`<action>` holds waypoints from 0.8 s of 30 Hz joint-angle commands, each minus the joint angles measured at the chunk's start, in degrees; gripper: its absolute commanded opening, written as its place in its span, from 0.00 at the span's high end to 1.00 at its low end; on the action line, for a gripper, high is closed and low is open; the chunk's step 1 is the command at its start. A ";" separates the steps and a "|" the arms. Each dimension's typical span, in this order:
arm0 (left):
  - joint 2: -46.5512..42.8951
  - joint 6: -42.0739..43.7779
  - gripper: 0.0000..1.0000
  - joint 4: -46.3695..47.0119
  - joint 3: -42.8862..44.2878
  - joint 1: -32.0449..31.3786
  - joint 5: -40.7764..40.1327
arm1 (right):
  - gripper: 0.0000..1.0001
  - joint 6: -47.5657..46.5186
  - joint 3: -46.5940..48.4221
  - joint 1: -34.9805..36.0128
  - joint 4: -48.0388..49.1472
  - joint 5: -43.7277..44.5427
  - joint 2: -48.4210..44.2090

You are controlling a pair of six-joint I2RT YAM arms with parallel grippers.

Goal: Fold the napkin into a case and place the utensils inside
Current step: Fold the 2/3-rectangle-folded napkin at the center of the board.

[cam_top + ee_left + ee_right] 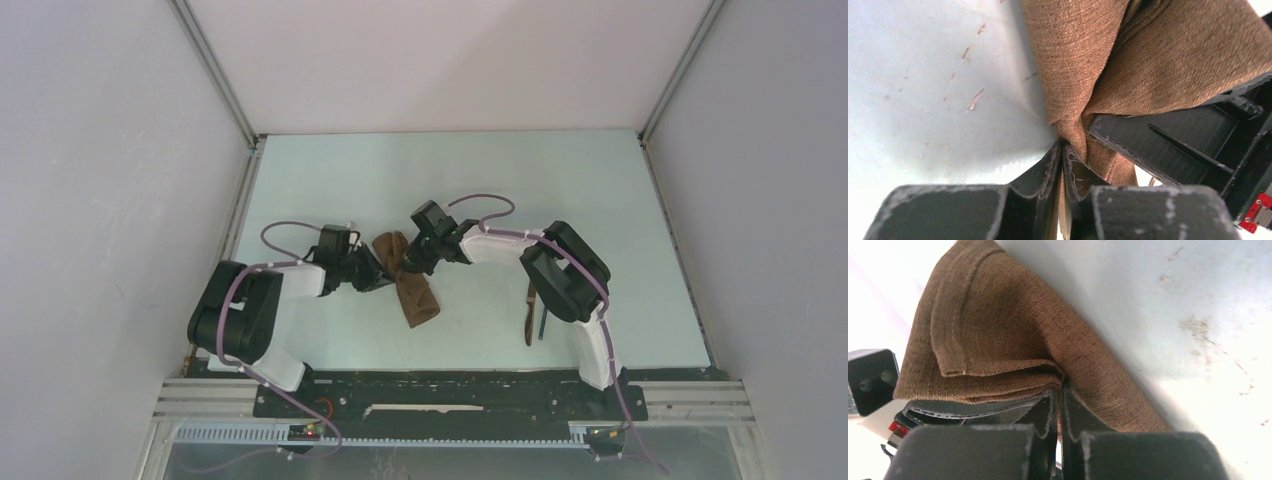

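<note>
- The plain brown woven cloth napkin [415, 300] lies bunched on the pale blue-white table [450, 180] between the two arms, its long axis running from far-left to near-right in the top view
- Both arms meet at about the middle of that strip: the left gripper [380, 279] reaches it from the left side and the right gripper [410, 262] from the far-right side, so the two are just beside each other with cloth between them
- In the left wrist view the left gripper [1063, 150] has its jaws drawn nearly together on a thin gathered pinch of the napkin, and the fabric fans out away from the jaws toward the far side
- One black finger of the right gripper shows just beside that pinch, on the right of the same view
- In the right wrist view the right gripper [1059, 390] is closed tight on a folded edge, with a hemmed flap doubled over just above its fingertips
- The two slender utensils [533, 312], one brownish and one thinner and dark, lie side by side near the right arm, well apart from the napkin and pointing roughly toward the near edge
- My reading is that the fold is under way and no pouch is formed yet; the right arm is the nearer one to the utensils
</note>
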 commanded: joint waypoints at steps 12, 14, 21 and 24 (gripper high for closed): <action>-21.37 6.55 0.41 -23.86 6.09 1.79 -12.31 | 0.93 -7.17 -11.03 1.86 21.70 1.47 0.33; -18.56 7.41 0.40 -26.50 10.11 1.84 -12.16 | 0.93 -7.37 -11.79 1.90 22.65 1.61 0.48; -7.39 10.47 0.24 -36.58 26.11 -2.62 -19.23 | 0.93 -7.68 -12.63 2.08 23.41 1.95 0.64; -1.54 11.79 0.22 -42.55 33.20 -5.45 -23.86 | 0.93 -7.49 -12.70 2.07 23.67 1.79 0.56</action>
